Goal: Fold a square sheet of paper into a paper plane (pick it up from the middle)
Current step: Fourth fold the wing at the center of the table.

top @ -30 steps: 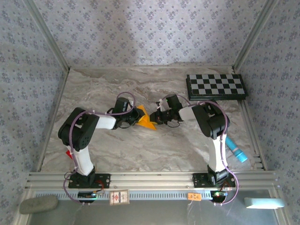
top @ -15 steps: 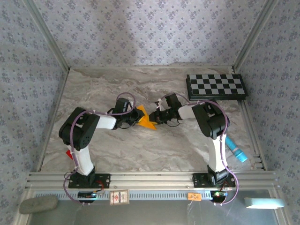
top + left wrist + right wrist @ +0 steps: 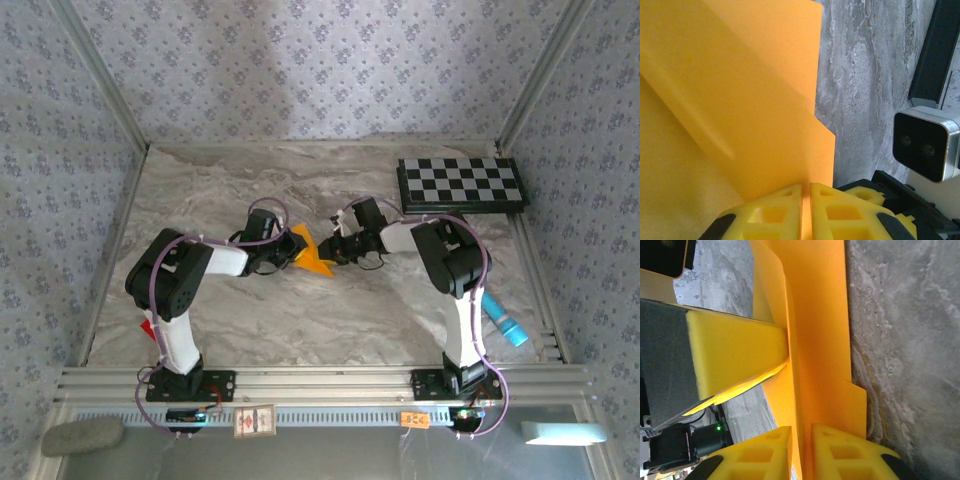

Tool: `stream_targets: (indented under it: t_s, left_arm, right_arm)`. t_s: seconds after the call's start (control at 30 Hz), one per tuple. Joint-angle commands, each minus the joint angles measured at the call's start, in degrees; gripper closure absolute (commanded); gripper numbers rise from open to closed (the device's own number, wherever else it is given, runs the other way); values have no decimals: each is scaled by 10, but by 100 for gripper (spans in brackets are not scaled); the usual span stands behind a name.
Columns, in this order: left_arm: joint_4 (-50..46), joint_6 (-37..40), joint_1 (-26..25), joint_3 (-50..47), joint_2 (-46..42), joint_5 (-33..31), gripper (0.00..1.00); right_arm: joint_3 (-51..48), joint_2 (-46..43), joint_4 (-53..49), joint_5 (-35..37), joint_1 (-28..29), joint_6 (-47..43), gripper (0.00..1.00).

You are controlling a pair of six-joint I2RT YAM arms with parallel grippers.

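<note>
The orange-yellow sheet of paper [image 3: 314, 260], folded into a pointed, layered shape, sits mid-table between both grippers. My left gripper [image 3: 291, 252] comes in from the left and is shut on one edge. In the left wrist view the paper [image 3: 740, 100] rises from the nearly touching pads of the left gripper [image 3: 805, 212]. My right gripper [image 3: 331, 250] reaches in from the right. In its wrist view the right gripper [image 3: 801, 452] stands slightly open, with a folded layer of the paper [image 3: 815, 315] passing through the gap. The left gripper's fingers [image 3: 735, 355] press the sheet just beyond.
A black-and-white checkerboard [image 3: 460, 185] lies at the back right. A blue cylinder [image 3: 503, 321] rests beside the right arm near the right edge. A small red piece [image 3: 147, 328] lies by the left arm's base. Patterned walls enclose the marble table [image 3: 300, 310].
The right gripper's jaws have parted a little around the paper. Both arms and the paper stay almost where they were.
</note>
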Motion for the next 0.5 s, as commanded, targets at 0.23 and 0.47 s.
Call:
stream_targets:
  t_s: [0.23, 0.47]
  left_arm:
    - [-10, -1, -2, -2, 2, -4, 88]
    - [-11, -1, -2, -1, 2, -4, 88]
  right_arm:
    - [0, -33, -77, 25, -8, -25, 78]
    - [-4, -44, -104, 20, -6, -48, 76]
